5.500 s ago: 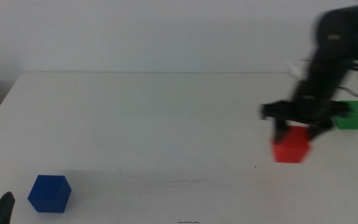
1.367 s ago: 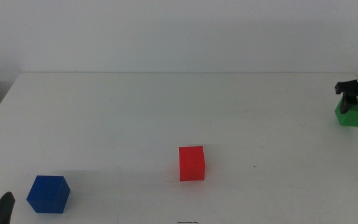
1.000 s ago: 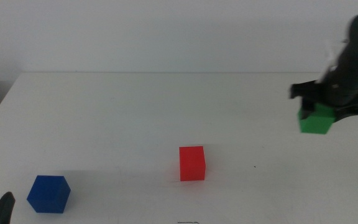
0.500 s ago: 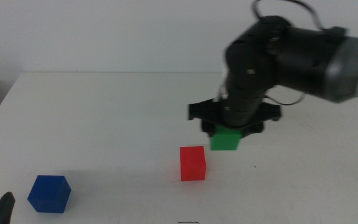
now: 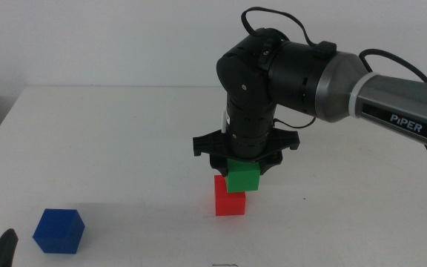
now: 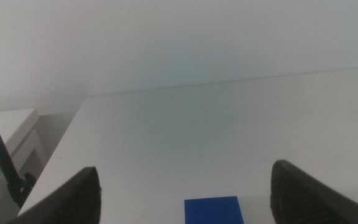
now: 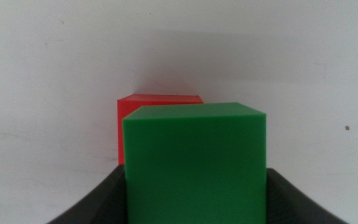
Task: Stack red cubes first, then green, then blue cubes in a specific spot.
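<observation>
Middle view: right gripper (image 5: 243, 165) clutches green cube (image 5: 242, 178) over red cube (image 5: 230, 200) (slightly offset).

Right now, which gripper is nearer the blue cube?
Left. The left gripper waits at the table's near edge beside the blue cube; the right gripper holds the green cube over the red cube.

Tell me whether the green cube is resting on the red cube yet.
Cannot tell. In the middle view the green cube, held by the right gripper, overlaps the red cube's top edge, offset right; neither view shows contact or a gap.
</observation>
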